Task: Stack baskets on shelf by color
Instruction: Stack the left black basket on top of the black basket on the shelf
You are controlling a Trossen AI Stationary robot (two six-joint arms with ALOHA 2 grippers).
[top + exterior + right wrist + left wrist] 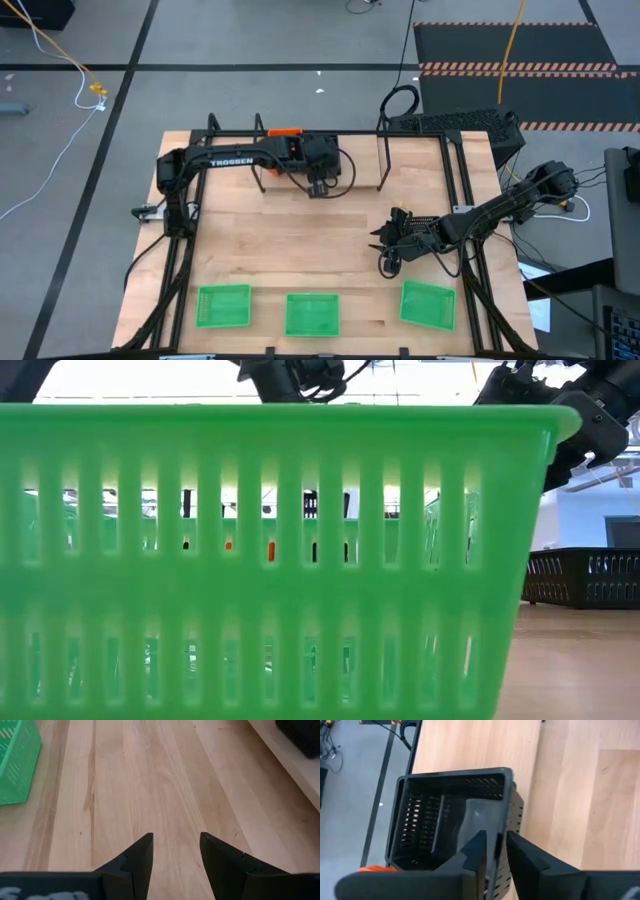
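Note:
My left gripper [495, 837] reaches along the table's far side [318, 170] and is shut on a black basket [450, 815], next to the thin black rod shelf [380, 160]. An orange basket [285, 133] shows at the shelf's far left; a strip of it shows in the left wrist view [372, 868]. Three green baskets [223, 305] [312, 313] [428, 303] stand in a row on their bottoms along the near edge. My right gripper [176, 840] is open above bare wood right of centre [385, 243], touching nothing. My left gripper pinches one side wall of the black basket at its rim [507, 795], with one finger [475, 850] inside the basket and the other [530, 855] outside. The fingers come from above, pointing down. The basket's opening faces up; its underside is hidden.
The middle green basket [280, 560] fills the low view. Another black basket [585, 575] sits on the table's far right. The table's black frame [465, 190] runs along its sides. Bare wood lies between the shelf and the green row.

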